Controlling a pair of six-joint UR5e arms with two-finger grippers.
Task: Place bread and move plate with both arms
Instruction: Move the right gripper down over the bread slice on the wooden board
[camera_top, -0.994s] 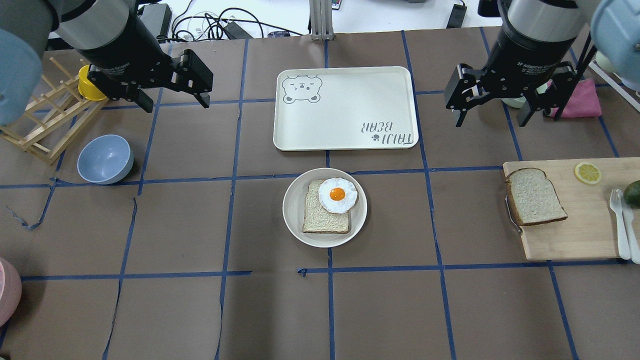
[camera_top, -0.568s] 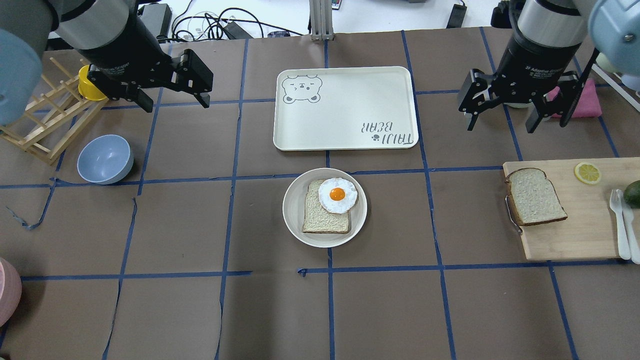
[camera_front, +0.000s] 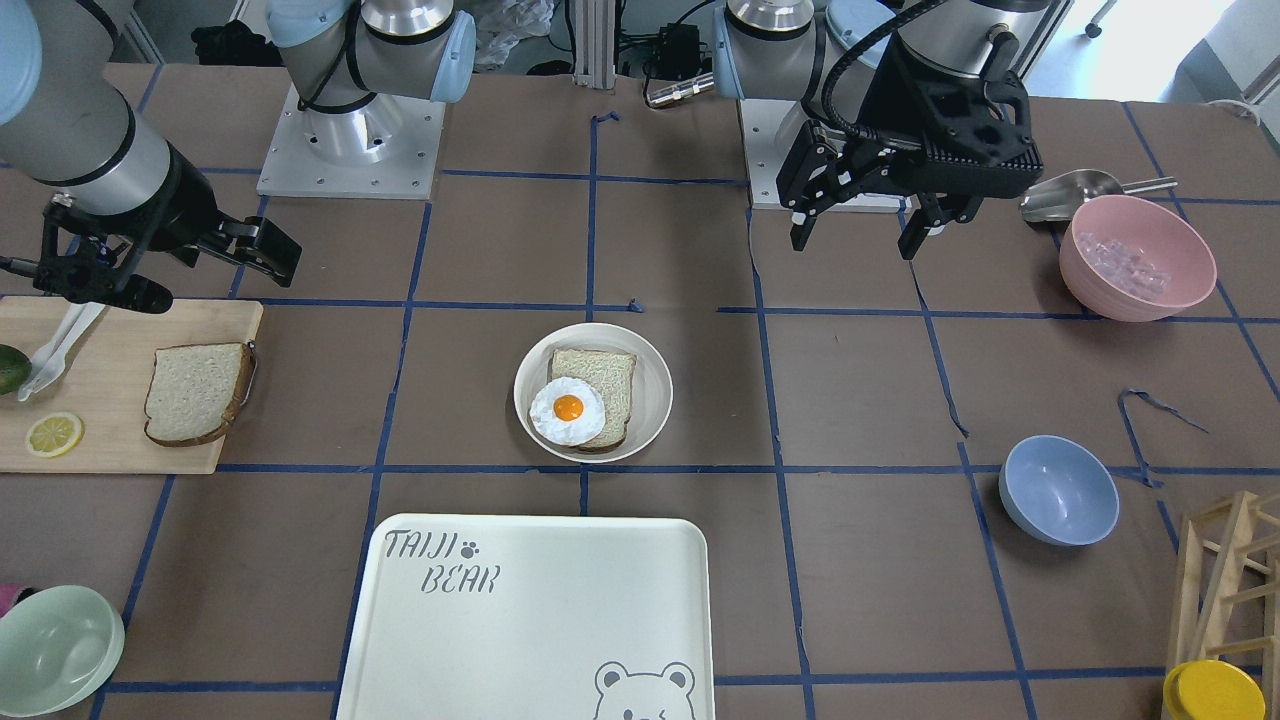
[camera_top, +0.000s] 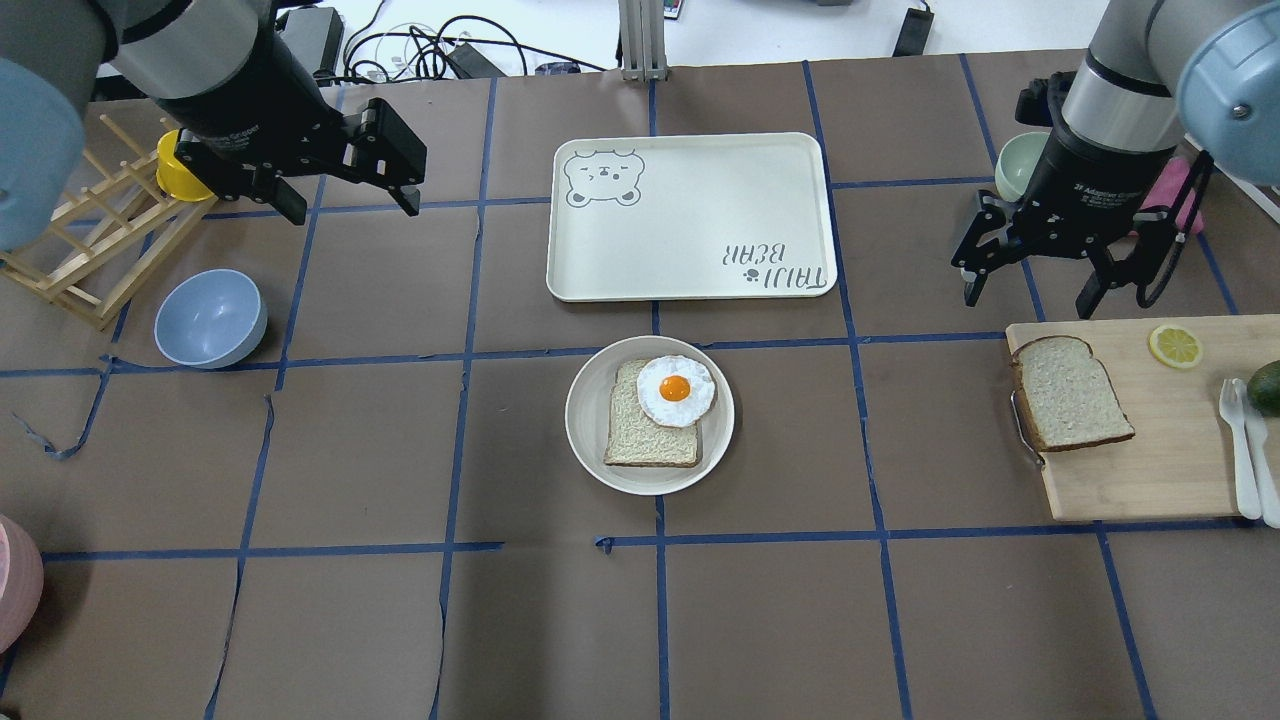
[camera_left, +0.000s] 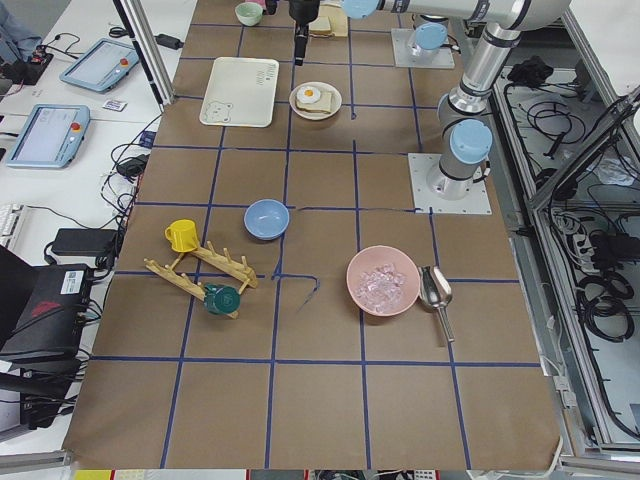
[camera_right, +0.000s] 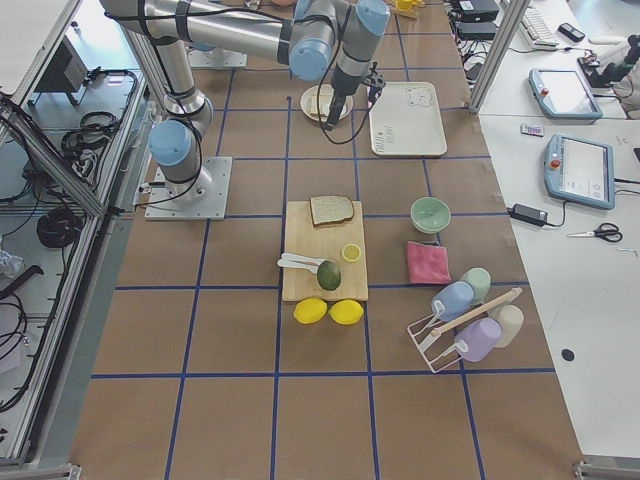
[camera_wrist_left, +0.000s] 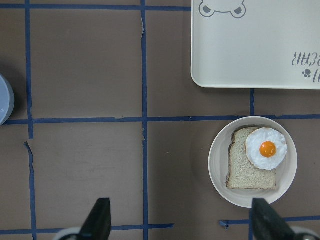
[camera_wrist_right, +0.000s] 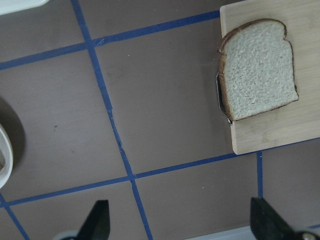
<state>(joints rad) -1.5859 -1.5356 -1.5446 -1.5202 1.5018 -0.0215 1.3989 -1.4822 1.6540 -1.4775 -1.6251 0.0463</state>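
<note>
The bread (camera_top: 1072, 393), a dark-crusted slice, lies on the left end of a wooden cutting board (camera_top: 1150, 470); it also shows in the front view (camera_front: 195, 393) and the right wrist view (camera_wrist_right: 257, 70). The plate (camera_top: 585, 415) sits mid-table and holds a paler slice with a fried egg (camera_top: 676, 390) on it. My right gripper (camera_top: 1030, 300) is open and empty, hovering just behind the board's left end, apart from the bread. My left gripper (camera_top: 353, 205) is open and empty at the far left, well away from the plate (camera_wrist_left: 217, 160).
A cream bear-print tray (camera_top: 690, 215) lies behind the plate. A blue bowl (camera_top: 210, 318), a wooden rack (camera_top: 90, 240) and a yellow cup (camera_top: 178, 170) stand at the left. A lemon slice (camera_top: 1175, 346), cutlery and an avocado share the board. A green bowl (camera_top: 1020, 165) is behind my right gripper.
My right gripper has moved rightward and nearer, from beside the tray's right side to just behind the cutting board. My left arm has not moved.
</note>
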